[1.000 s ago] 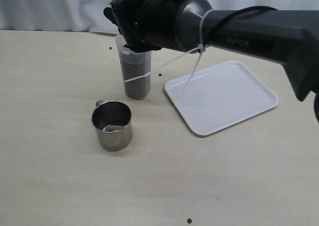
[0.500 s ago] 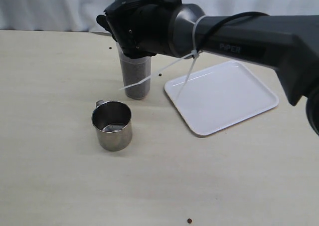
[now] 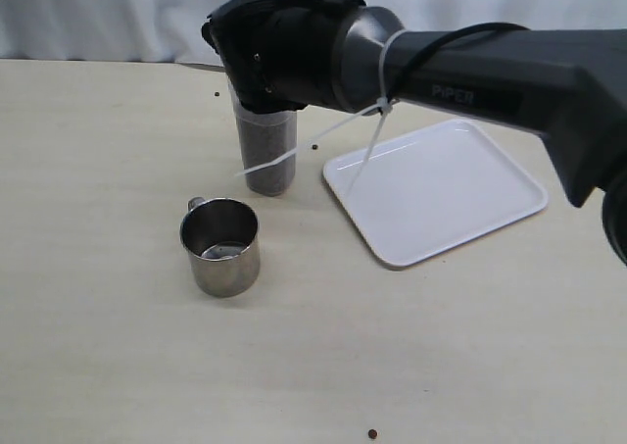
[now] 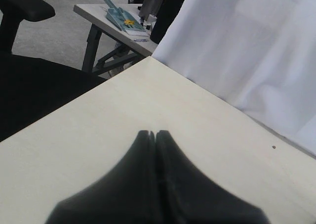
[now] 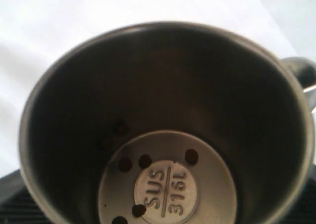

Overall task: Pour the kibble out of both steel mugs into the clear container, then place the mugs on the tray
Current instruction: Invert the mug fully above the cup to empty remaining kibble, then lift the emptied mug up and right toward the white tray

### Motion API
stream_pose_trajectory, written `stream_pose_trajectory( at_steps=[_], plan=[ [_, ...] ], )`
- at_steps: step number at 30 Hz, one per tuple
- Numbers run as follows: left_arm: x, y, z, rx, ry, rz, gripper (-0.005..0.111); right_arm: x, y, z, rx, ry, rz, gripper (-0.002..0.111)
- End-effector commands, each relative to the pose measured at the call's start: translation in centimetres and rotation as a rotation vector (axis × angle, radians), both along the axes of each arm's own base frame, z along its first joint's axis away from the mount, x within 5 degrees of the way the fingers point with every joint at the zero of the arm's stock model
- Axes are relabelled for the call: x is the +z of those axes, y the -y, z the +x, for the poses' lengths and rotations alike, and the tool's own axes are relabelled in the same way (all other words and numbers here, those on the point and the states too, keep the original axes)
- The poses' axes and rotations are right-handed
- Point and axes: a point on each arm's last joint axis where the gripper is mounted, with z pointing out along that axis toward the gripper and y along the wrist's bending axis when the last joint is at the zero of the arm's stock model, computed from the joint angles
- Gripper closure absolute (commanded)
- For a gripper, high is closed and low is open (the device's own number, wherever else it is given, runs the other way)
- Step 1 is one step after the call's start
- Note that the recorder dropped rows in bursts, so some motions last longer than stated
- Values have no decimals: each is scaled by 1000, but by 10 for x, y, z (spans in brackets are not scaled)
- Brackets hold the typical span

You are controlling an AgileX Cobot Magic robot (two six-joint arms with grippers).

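Beige table (image 3: pixel 118 366), white curtain (image 3: pixel 98 13) behind. We see the right arm (image 3: pixel 470 62) reaching across from the right, its wrist hanging over the clear container (image 3: pixel 266 140). The container stands upright at the far middle of the table. Its rim is hidden by the arm, and its visible wall shows it packed with kibble (image 3: pixel 269 170).

The right gripper (image 3: pixel 250 42) is mostly hidden in the exterior view. The right wrist view looks straight into the held mug (image 5: pixel 163 100), and we read the fingers as clamped on it (only a dark ribbed pad (image 5: pixel 15 206) shows at the edge). A few pellets (image 5: pixel 145 160) cling to the mug's base, which is stamped "SUS 316L". Its handle (image 5: pixel 301 70) sticks out to one side.

The other mug (image 3: pixel 220 246) stands upright on the table in front of the container, apart from it, with its shiny bottom visible. The tray (image 3: pixel 436 191) lies flat to the right of the container, near but not touching. Stray pellets sit on the table: one near the front edge (image 3: pixel 372 433), one between container and tray (image 3: pixel 314 147).

The left gripper (image 4: pixel 155 134) is over a table corner, fingers pressed together with nothing between them.
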Motion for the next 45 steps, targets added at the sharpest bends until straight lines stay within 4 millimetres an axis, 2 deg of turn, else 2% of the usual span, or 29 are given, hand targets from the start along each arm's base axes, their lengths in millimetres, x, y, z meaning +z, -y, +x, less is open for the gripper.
stream_pose_trajectory(
  at_steps=[1, 5, 9, 12, 15, 23, 28, 36, 40, 45],
  plan=[
    [0, 0, 0, -5, 8, -1, 107, -1, 4, 0, -40, -50, 67, 103],
    [0, 0, 0, -5, 8, -1, 107, -4, 7, -5, -91, -128, 145, 103],
    [0, 0, 0, -5, 8, -1, 107, 3, 29, -1, -220, -220, 308, 103],
    [0, 0, 0, -5, 8, -1, 107, 21, 53, 4, -338, -269, 570, 103],
    [0, 0, 0, -5, 8, -1, 107, 31, 71, 4, -419, -342, 721, 103],
    [0, 0, 0, -5, 8, -1, 107, 37, 128, -4, -616, -333, 981, 103],
    [0, 0, 0, -5, 8, -1, 107, 36, 172, -23, -648, -371, 1209, 103],
    [0, 0, 0, -5, 8, -1, 107, 10, 233, -67, -499, -480, 1665, 103],
    [0, 0, 0, -5, 8, -1, 107, -20, 255, -86, -418, -525, 1784, 103],
    [0, 0, 0, -5, 8, -1, 107, -56, 272, -100, -337, -578, 1922, 103]
  ],
)
